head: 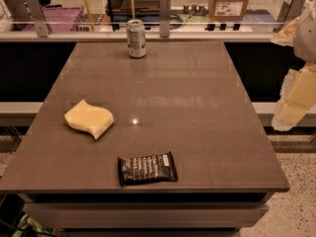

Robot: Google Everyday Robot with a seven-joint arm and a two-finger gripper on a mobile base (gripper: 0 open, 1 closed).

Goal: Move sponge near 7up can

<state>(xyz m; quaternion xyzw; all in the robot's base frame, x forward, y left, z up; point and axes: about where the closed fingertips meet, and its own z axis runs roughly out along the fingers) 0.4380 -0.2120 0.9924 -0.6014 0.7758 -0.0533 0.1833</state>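
The pale yellow sponge [89, 118] lies flat on the left side of the brown table [197, 112], with wavy curved edges. The 7up can [136, 38], silvery with greenish markings, stands upright at the far edge of the table, left of the middle. The sponge and the can are far apart, with bare tabletop between them. My gripper [295, 98] hangs at the right edge of the view, off the table's right side and above the floor. It is far from both the sponge and the can and holds nothing that I can see.
A black snack-bar wrapper [147, 168] lies near the table's front edge, right of the sponge. A glass partition with metal posts [165, 8] runs behind the table's far edge. Cardboard boxes [228, 1] stand beyond it.
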